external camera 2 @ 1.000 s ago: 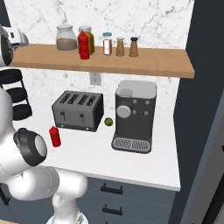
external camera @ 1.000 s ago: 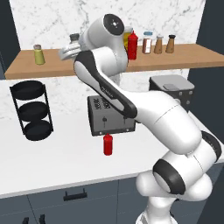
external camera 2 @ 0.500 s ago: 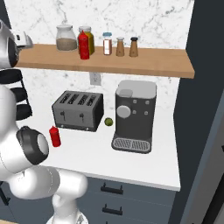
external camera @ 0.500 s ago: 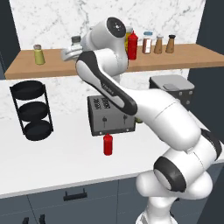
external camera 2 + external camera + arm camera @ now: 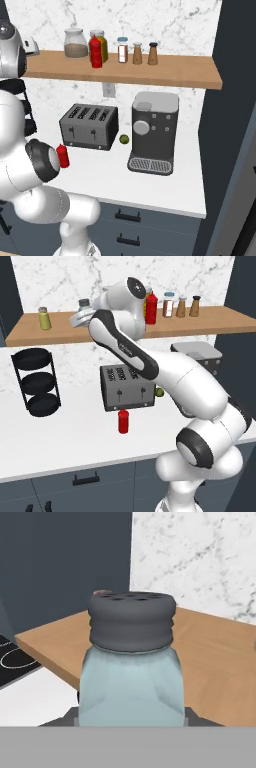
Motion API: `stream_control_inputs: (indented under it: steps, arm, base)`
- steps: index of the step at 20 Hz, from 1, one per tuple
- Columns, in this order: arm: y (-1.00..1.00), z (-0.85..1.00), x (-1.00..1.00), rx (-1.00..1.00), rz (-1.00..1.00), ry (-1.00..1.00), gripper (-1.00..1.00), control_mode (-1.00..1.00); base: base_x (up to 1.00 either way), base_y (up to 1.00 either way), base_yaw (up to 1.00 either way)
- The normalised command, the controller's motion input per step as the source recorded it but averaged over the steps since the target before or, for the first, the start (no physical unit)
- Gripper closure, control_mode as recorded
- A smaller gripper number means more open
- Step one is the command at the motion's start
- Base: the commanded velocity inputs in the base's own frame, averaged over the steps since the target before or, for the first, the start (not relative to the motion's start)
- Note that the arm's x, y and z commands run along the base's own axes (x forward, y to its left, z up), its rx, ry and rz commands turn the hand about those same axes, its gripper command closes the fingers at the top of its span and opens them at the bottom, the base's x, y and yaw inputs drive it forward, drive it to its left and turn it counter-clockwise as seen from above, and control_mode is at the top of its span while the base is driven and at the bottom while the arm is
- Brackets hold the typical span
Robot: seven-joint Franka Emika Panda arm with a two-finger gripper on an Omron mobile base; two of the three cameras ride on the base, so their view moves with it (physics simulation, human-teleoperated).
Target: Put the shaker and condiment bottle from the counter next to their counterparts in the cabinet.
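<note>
My gripper (image 5: 82, 313) is shut on the shaker (image 5: 84, 305), a pale blue-grey one with a grey cap, and holds it just above the left part of the cabinet shelf board (image 5: 210, 323). In the hand view the shaker (image 5: 131, 667) stands upright and close, with the shelf board (image 5: 220, 657) behind it. Further left on the board stands the yellow-green shaker (image 5: 45, 317). The taller red bottle (image 5: 151, 308) (image 5: 96, 52) with its pointed nozzle is near the board's middle. The condiment bottle (image 5: 123, 421) (image 5: 63, 156), small and all red, stands on the counter in front of the toaster.
A dark toaster (image 5: 127, 388) and a coffee machine (image 5: 152, 130) sit on the white counter, a lime (image 5: 124, 139) between them. A black three-tier rack (image 5: 36, 381) stands at the left. Brown spice shakers (image 5: 181, 306) and a glass jar (image 5: 76, 43) share the shelf.
The hand has shifted only slightly over the shelf with the shaker still in it. Nothing else has moved.
</note>
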Motion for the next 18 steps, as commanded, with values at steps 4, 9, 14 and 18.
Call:
stream_control_inputs:
  steps: [4,9,14,18]
  arm:
    - [0.26,0.00,0.09,-0.02,0.02,0.00,1.00,-1.00]
    - [0.14,-0.29,0.17,-0.02,0.00,-0.05,1.00,-1.00]
    - [0.00,-0.27,0.14,0.03,0.00,-0.06,1.00,-1.00]
    - [0.00,-0.01,0.00,0.08,0.01,0.00,1.00,-1.00]
  base:
    - [0.00,0.00,0.00]
    - [0.00,0.00,0.00]
    - [0.00,0.00,0.00]
    - [0.00,0.00,0.00]
